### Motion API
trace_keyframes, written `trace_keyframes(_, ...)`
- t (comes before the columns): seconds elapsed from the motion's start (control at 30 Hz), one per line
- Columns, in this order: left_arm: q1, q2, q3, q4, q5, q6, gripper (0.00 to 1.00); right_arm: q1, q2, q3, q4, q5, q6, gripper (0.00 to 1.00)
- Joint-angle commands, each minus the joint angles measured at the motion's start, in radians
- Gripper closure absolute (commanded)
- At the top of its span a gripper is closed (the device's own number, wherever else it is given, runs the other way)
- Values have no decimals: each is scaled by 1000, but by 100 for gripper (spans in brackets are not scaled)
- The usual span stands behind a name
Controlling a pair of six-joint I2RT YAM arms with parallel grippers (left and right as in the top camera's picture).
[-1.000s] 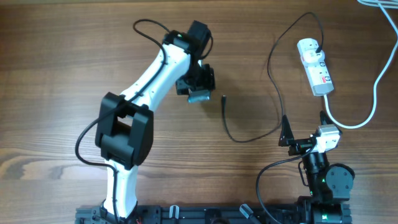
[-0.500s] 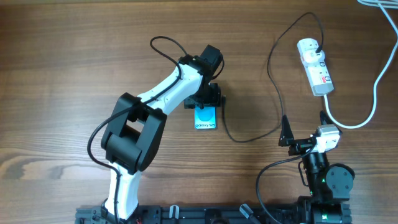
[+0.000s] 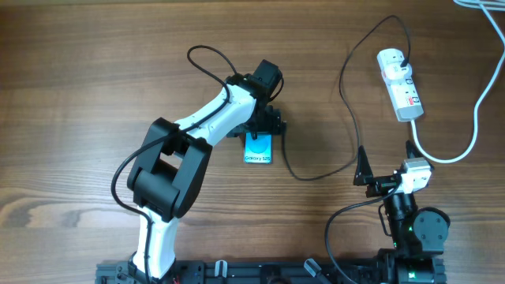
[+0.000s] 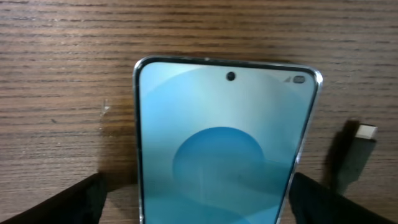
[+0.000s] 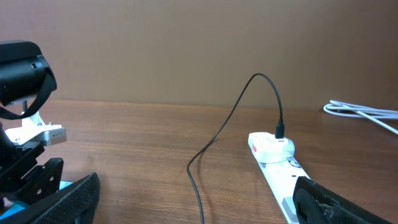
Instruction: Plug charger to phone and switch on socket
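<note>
Left gripper (image 3: 261, 132) is spread around the phone (image 3: 258, 149) at its 12 o'clock end; the phone is laid flat on the tabletop (image 3: 79, 79), charger tip (image 3: 282, 125) just at its 2 o'clock. Right gripper (image 3: 385, 162) is held open, empty, socket (image 3: 401, 95) at its 12 o'clock. The phone should be pinned while the tip is aligned squarely.
</note>
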State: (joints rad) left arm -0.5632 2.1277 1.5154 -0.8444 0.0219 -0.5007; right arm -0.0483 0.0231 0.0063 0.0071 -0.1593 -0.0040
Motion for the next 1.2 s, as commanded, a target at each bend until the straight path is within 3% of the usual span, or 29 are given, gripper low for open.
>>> trace_keyframes(0.0, -25, -4, -26, -8, -13, -12, 9, 6, -2, -1, 3, 8, 11, 0)
trace_keyframes(0.2, -90, -3, -26, -8, -121, -14, 8, 6, -3, -1, 3, 8, 11, 0)
trace_keyframes(0.67, -72, -2, -26, -8, -124, -59, 9, 6, -3, -1, 3, 8, 10, 0)
trace_keyframes(1.17, -69, -1, -122, 49, -121, -61, 22, 6, -3, -1, 3, 8, 10, 0)
